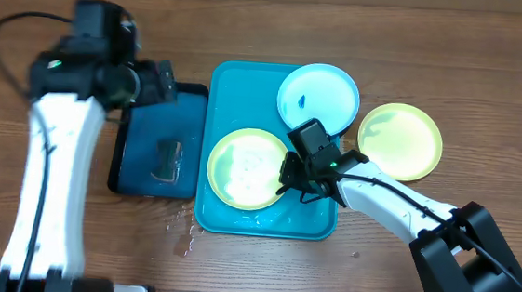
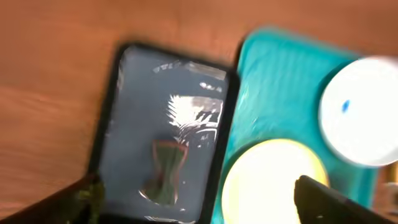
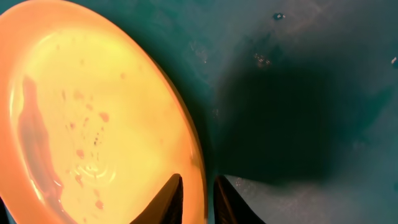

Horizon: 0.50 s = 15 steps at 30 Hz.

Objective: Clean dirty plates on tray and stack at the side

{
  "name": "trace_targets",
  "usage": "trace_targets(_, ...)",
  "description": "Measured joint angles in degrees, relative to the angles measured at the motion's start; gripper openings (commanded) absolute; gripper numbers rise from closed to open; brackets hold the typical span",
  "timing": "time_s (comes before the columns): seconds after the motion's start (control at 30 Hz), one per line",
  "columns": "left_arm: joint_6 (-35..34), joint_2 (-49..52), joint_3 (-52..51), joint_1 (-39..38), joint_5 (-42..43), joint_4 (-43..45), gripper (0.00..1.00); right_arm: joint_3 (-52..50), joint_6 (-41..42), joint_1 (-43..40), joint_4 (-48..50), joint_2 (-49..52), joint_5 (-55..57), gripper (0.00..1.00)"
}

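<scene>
The tray (image 1: 228, 87) lies mid-table with two plates on it. The yellow plate (image 1: 241, 168) sits flat in the near half, and the blue plate (image 1: 326, 95) is at the far right corner, its edge out over the rim. The blue plate has a small blue smear (image 1: 300, 101) left of its centre. The other yellow plate (image 1: 399, 141) lies on the bare table (image 1: 490, 80) just right of the tray, apart from it and near the blue plate.

The right gripper (image 1: 288, 178) is down at the yellow plate's right edge. In the right wrist view its two fingers (image 3: 231, 202) stand on either side of the plate's rim with the rim not yet pinched between them. One is over the plate (image 3: 93, 112), the other over the tray floor (image 3: 298, 93). Small dark specks dot the plate's face.

The left gripper (image 1: 162, 80) hovers over the far end of the dark tray (image 1: 133, 169), which lies against the tray's left side. In the left wrist view its jaws are spread wide with nothing between them — one finger (image 2: 62, 208) at each lower corner of the frame. A small dull object (image 1: 167, 159) lies in the dark tray among bright glare, too blurred to name.

A wet patch (image 1: 184, 229) marks the table by the tray's near left corner.
</scene>
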Motion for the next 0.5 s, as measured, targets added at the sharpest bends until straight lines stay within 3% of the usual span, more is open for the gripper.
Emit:
trace_targets(0.27, 0.0, -8.79, 1.27, 1.66, -1.84, -0.39, 1.0, 0.0, 1.81, 0.02, 0.57, 0.94, 0.0, 0.19)
trace_targets(0.4, 0.0, -8.37, 1.25, 1.66, -2.27, -0.42, 1.0, 0.0, 2.23, 0.02, 0.66, 1.31, 0.0, 0.04)
trace_targets(0.5, 0.0, -8.07, 1.25, 1.66, -2.45, -0.52, 1.0, 0.0, 2.67, 0.02, 0.81, 1.31, 0.0, 0.04)
